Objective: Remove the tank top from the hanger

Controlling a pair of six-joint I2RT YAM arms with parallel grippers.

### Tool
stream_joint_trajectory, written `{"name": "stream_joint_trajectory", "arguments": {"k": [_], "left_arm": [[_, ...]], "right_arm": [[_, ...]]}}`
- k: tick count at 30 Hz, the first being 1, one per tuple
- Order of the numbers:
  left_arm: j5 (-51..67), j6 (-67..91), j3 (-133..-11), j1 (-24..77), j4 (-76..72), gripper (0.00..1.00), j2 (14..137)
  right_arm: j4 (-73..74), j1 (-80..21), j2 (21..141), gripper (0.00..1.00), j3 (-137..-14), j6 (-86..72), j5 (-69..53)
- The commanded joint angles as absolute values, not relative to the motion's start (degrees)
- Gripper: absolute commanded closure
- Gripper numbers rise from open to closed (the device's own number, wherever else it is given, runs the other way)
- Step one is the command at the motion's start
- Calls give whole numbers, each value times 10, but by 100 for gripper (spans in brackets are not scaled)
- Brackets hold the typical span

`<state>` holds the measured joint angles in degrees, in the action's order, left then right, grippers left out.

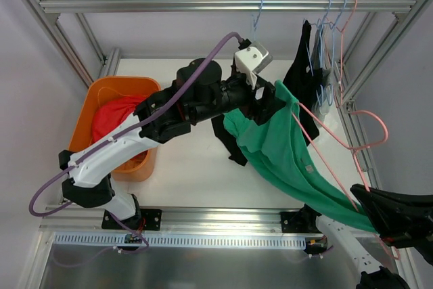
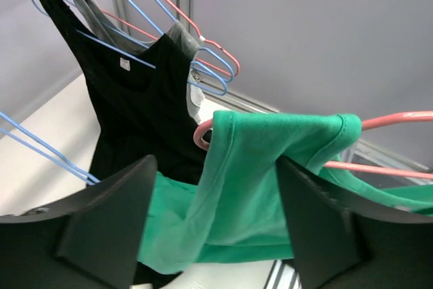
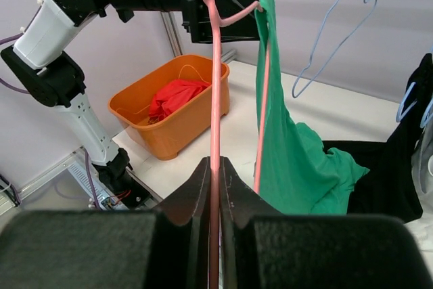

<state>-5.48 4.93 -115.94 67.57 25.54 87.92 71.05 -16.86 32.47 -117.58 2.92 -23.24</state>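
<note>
Right fingers (image 3: 200, 184), closest in the right wrist view, are closed tight on the wire of the pink hanger (image 3: 214, 86), which runs straight up and away from them toward the left arm. Green tank top (image 3: 291, 153) is on that hanger: one strap loops over the far end of the wire, the body hangs down from it, and the lower part bunches on the white table (image 3: 352, 109). Left fingers (image 2: 111, 218) stand spread apart on either side of the strap where it wraps the pink wire. Cloth sits in the gap, with open space visible beside one finger, so no pinch. From the top camera the garment stretches diagonally from the left fingers, mid-table, down to the right fingers at the near right corner. Black garment (image 1: 229, 141) lies on the table, partly under the green one. Orange basket (image 1: 101, 88) sits at the left of the table with a red garment (image 1: 111, 118) inside. Black tank top (image 2: 128, 113) hangs on a blue hanger (image 2: 115, 48) from the rail (image 1: 203, 5) at the far right, beside other hangers.
</note>
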Motion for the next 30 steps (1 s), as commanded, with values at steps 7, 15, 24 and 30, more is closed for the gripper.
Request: {"name": "stream_joint_trajectory", "arguments": {"k": [7, 15, 24, 30], "left_arm": [[-76, 28, -1174, 681, 223, 89, 877], [-171, 56, -1106, 681, 201, 100, 809], [-531, 161, -872, 681, 174, 100, 602], [-500, 209, -720, 681, 178, 100, 446]], "right_arm": [[690, -171, 351, 100, -1176, 15, -256], [672, -170, 337, 100, -1118, 20, -263], [570, -169, 302, 100, -986, 5, -501], [264, -153, 305, 100, -867, -170, -585]]}}
